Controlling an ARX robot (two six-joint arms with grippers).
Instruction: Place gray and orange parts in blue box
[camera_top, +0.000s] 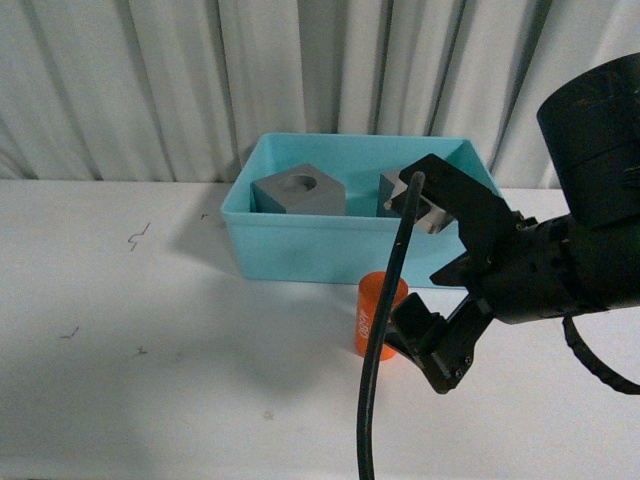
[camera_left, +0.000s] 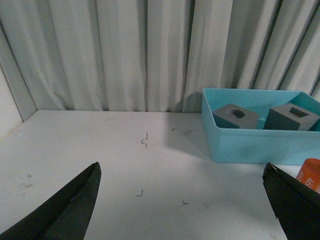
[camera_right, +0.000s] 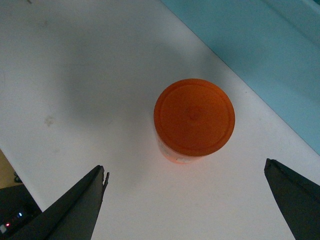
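Note:
The blue box (camera_top: 300, 255) stands at the back of the white table. Two gray cubes lie inside it: one with a round recess (camera_top: 298, 192), and one (camera_top: 392, 190) partly hidden by my right arm. The orange cylinder (camera_top: 376, 312) stands upright on the table just in front of the box. My right gripper (camera_top: 412, 262) is open above and beside it. In the right wrist view the cylinder's top (camera_right: 194, 117) sits just ahead of the wide-open gripper (camera_right: 185, 200), with nothing between the fingers. My left gripper (camera_left: 182, 200) is open and empty over bare table, left of the box (camera_left: 250, 147).
A black cable (camera_top: 385, 330) hangs in front of the orange cylinder. A pleated white curtain (camera_top: 150, 80) closes off the back behind the box. Small dark marks (camera_left: 145, 140) dot the table to the box's left.

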